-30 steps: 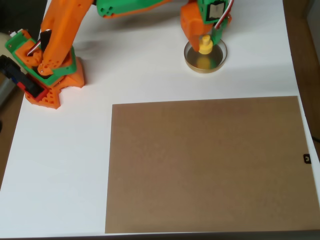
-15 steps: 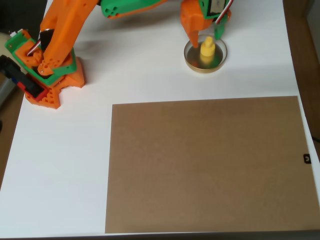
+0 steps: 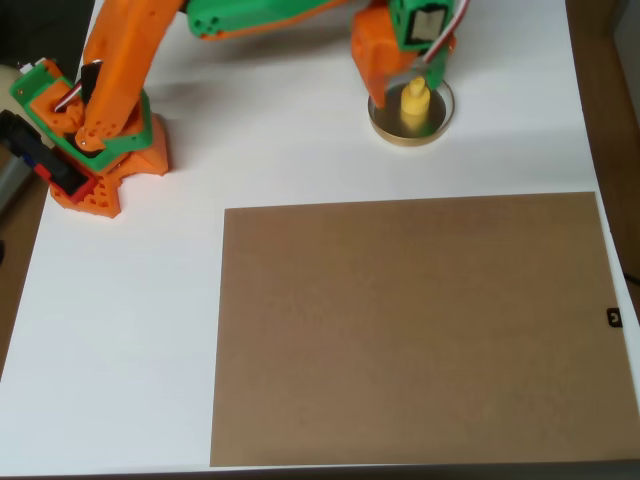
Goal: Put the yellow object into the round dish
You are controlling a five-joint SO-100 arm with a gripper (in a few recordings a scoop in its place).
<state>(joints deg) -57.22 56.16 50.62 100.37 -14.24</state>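
Note:
The yellow object (image 3: 414, 103) stands upright inside the round dish (image 3: 411, 142), a shallow dish with a tan rim near the top edge of the overhead view. My orange and green gripper (image 3: 408, 82) hangs just behind the dish, open. One orange finger (image 3: 374, 78) is over the dish's left rim and the other sits at the upper right. The yellow object stands free between and slightly in front of the fingers, and neither presses on it.
A large brown board (image 3: 415, 330) covers the lower right of the white table (image 3: 130, 330). The arm's orange base (image 3: 95, 150) sits at the left edge. A small black tag (image 3: 614, 317) lies at the board's right edge.
One second ago the gripper was shut on the yellow object above the dish. It has since opened and let go, the object stands in the dish, and the gripper has shifted slightly left.

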